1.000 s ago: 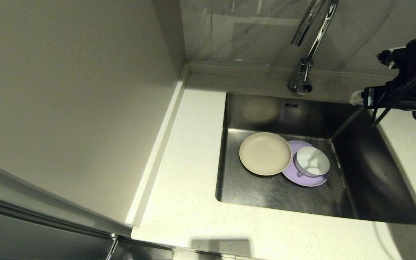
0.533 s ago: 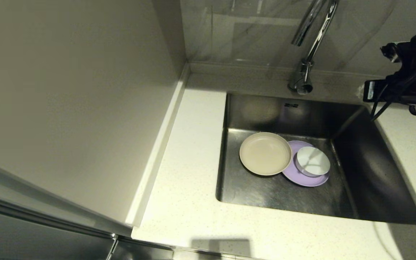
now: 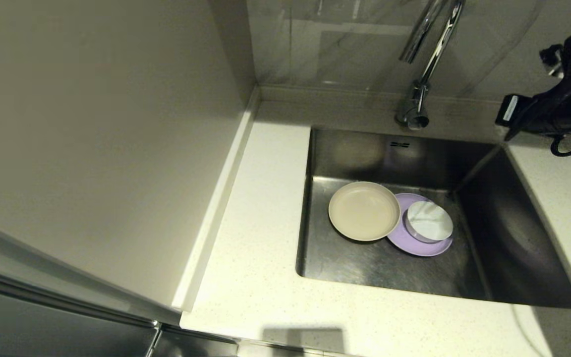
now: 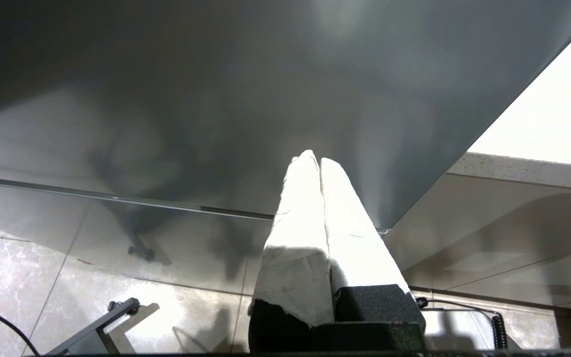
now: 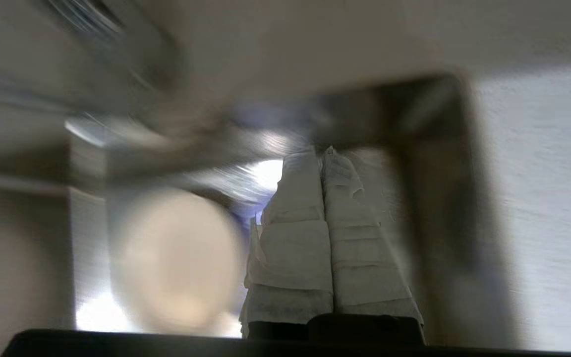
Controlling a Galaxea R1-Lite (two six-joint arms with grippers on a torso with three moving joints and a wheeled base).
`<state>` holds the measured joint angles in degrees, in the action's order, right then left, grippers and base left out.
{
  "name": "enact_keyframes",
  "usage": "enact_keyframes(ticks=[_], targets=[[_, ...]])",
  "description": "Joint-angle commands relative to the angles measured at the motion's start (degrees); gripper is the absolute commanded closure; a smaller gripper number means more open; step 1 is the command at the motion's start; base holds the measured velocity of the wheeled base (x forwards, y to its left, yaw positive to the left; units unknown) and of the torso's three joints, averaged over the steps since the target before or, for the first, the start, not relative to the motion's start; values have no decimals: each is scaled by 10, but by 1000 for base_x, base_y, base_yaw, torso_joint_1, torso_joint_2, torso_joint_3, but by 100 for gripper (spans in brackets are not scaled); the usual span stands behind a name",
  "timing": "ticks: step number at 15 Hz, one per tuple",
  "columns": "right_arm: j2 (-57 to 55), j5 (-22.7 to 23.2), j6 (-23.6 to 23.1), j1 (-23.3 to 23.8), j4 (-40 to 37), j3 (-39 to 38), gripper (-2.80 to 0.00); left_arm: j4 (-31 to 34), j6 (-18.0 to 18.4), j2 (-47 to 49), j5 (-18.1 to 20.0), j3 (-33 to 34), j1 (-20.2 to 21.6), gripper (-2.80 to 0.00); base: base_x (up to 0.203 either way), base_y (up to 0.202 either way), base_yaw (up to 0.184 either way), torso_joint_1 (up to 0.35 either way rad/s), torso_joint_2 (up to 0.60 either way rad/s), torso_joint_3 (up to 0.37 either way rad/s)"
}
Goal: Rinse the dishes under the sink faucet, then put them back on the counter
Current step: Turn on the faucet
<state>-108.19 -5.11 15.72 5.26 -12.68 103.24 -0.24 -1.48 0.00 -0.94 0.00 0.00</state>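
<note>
A pale counter (image 3: 246, 258) meets a beige wall (image 3: 92, 148) and holds the steel sink (image 3: 513, 248), faucet (image 3: 422, 64) behind. In the sink lie the beige plate (image 3: 364, 210), purple plate (image 3: 422, 245) and bowl (image 3: 430, 221). The right gripper (image 5: 321, 154), closed and empty, hangs above the sink's right rear corner; the left gripper (image 4: 315, 159), closed, sits parked low beside a cabinet.

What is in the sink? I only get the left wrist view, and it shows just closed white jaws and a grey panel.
Observer: Three dishes lie on the sink floor: a beige plate, a lavender plate and a white bowl.
Operator: Is the bowl on a plate?
Observer: Yes, it sits on the lavender plate, whose edge tucks under the beige plate.
Operator: Where is the other arm?
Observer: The right gripper is up by the sink's far right corner, jaws shut on nothing.
</note>
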Motion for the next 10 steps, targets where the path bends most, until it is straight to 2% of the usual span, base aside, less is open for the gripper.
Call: enact_keyframes(ticks=[1, 2, 3, 6, 7, 10], targets=[[-17, 35, 84, -9, -58, 84, 0, 0, 0, -2, 0, 0, -1, 0, 0, 0, 0, 0, 0, 0], [-23, 54, 122, -15, -76, 105, 0, 0, 0, -2, 0, 0, 0, 0, 0, 0, 0, 0, 0, 0], [-27, 82, 141, -21, -55, 106, 0, 0, 0, -2, 0, 0, 0, 0, 0, 0, 0, 0, 0, 0], [-30, 221, 196, -21, 7, 104, 0, 0, 0, -2, 0, 0, 0, 0, 0, 0, 0, 0, 0, 0], [-31, 252, 226, -19, 37, 104, 0, 0, 0, -2, 0, 0, 0, 0, 0, 0, 0, 0, 0, 0], [-41, 265, 236, -18, 112, 93, 0, 0, 0, -2, 0, 0, -1, 0, 0, 0, 0, 0, 0, 0]])
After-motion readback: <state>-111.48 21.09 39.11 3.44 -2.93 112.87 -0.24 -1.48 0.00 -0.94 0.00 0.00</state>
